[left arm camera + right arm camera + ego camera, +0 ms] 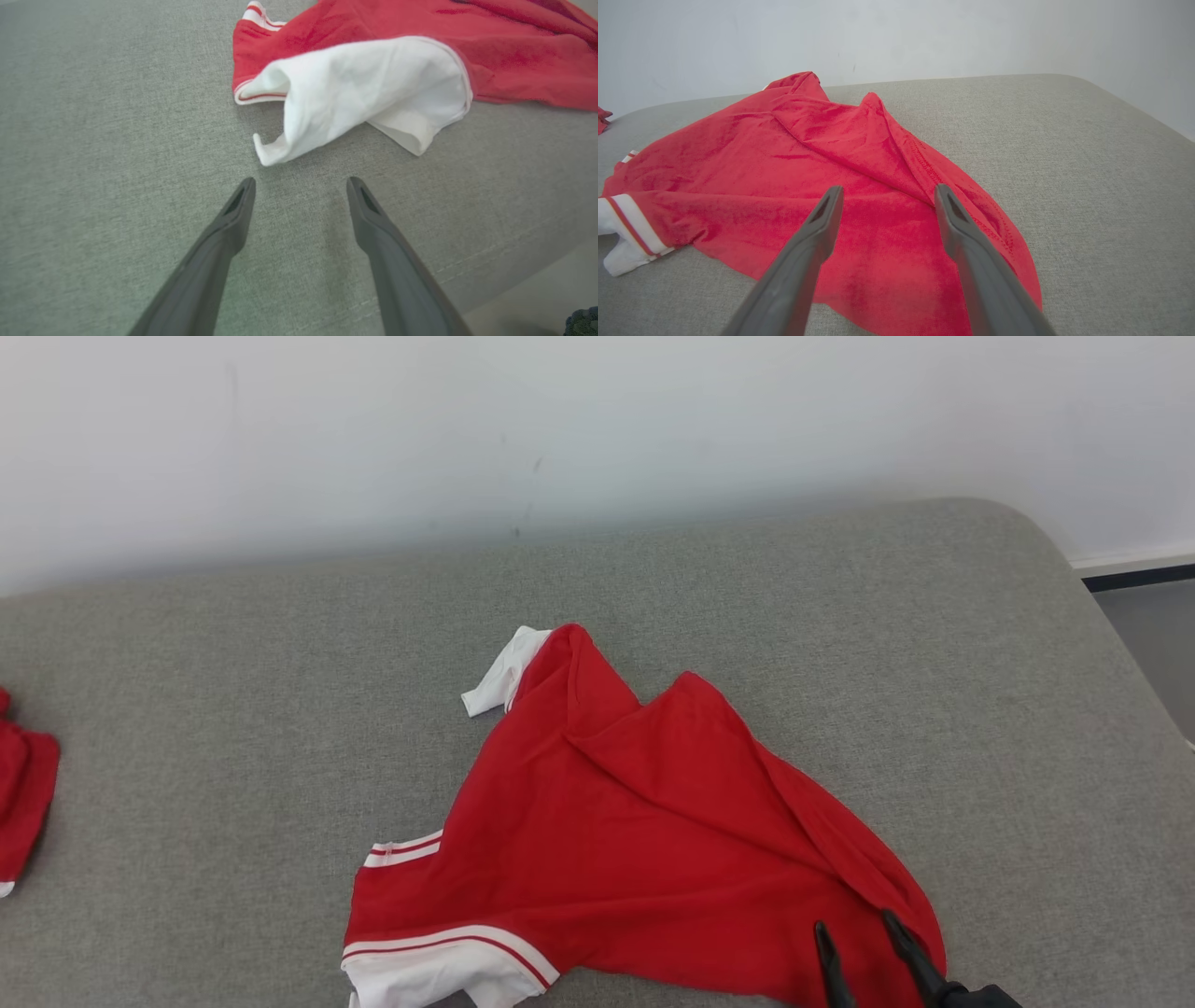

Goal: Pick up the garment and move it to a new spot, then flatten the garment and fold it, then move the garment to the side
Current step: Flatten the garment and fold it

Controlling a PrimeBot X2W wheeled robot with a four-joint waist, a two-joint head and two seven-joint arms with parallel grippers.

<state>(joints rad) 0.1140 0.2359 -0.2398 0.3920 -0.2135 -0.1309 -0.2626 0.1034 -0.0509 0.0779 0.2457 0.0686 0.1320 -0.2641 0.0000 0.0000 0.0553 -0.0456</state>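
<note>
Head view: rumpled red knit garment with white striped sleeve cuffs [616,821] lies on the grey woven padded surface [233,709], with the right gripper [853,921] over the garment's near right corner, jaws spread. Left wrist view: left gripper [301,179] just short of the garment's white cuff, jaws spread wide, nothing between them. Right wrist view: right gripper over the garment's red hem corner, fingers apart

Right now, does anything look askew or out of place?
The shirt lies rumpled, not flat: folds ridge its middle and a white sleeve curls up. Another red cloth sits at the far left.
</note>
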